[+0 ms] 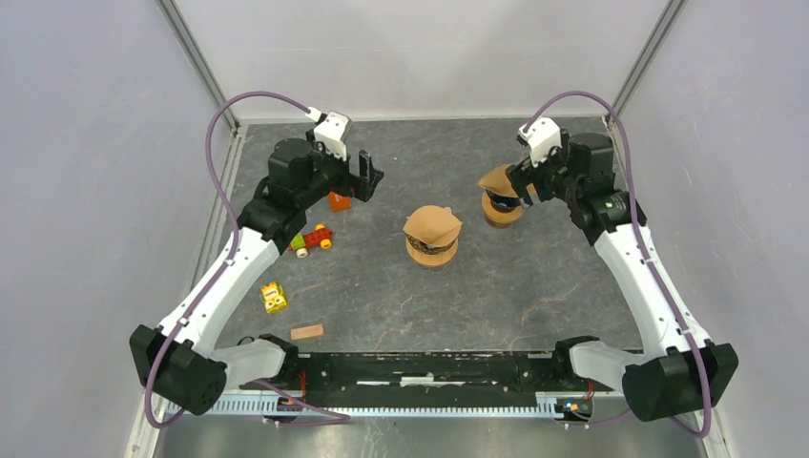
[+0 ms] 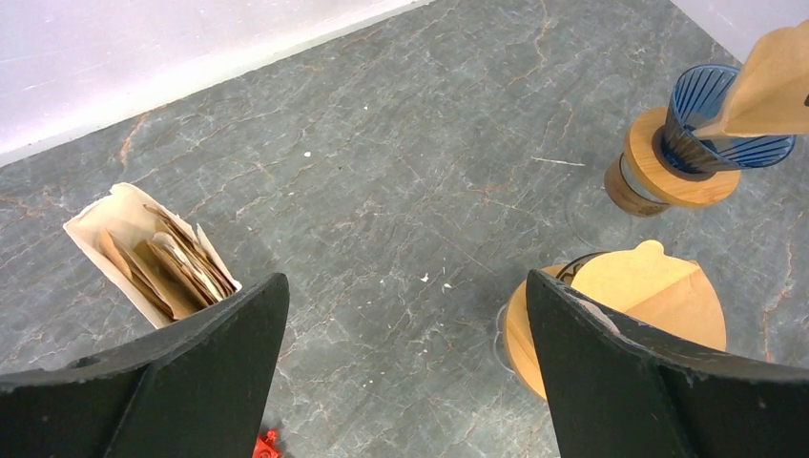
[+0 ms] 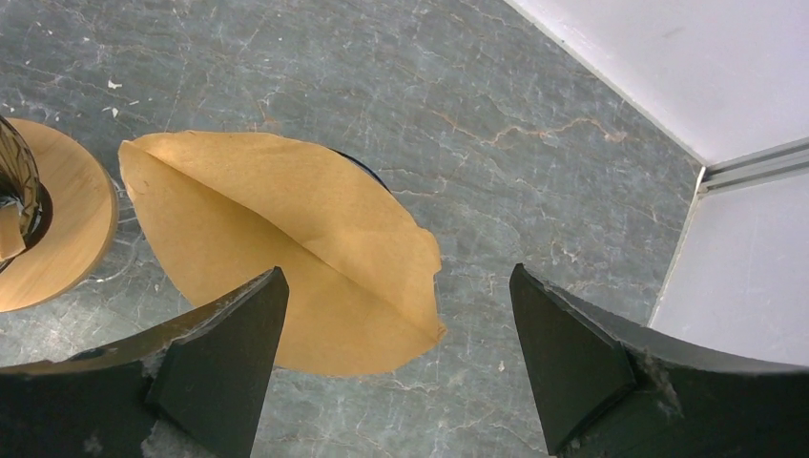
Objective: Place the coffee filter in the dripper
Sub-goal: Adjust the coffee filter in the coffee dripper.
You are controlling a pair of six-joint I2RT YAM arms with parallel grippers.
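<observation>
1. Small flat light-wood block [image 1: 307, 331]: at 7 o'clock on the dark grey stone-patterned table [image 1: 534, 296], nearest the arm bases.
2. Yellow toy cube [image 1: 274, 298]: at 8 o'clock, just beyond the block.
3. Toy car of red, green and yellow bricks [image 1: 313, 239]: at 9 o'clock.
4. Second dripper with a round wooden collar [image 1: 431, 253]: near the middle of the table. A brown paper filter [image 1: 432, 224] sits in it, sticking out above the rim.
5. Orange box of paper filters: at 10 o'clock, just below the left gripper in the overhead view.
6. Blue ribbed cone dripper [image 2: 701, 114]: at 1 o'clock from the central dripper and standing apart from it. It is seated upright in a wooden ring base [image 2: 658, 181].
7. Brown paper coffee filter, folded along one crease [image 3: 286, 239]: rests tilted on the blue dripper's mouth. It sticks out above the rim and covers nearly all of it from above. Nothing grips it.
8. Right gripper [image 3: 398, 277]: poised over that filter at 1 o'clock, fingers spread wide. The filter lies under the gap toward one finger, and neither pad pinches it.
9. Left gripper [image 2: 408, 279]: at 11 o'clock, fingers spread wide over bare table, holding nothing.
10. White paper pouch of spare brown filters [image 2: 143, 248]: is the orange box just below the left gripper in the overhead view, mouth open.
</observation>
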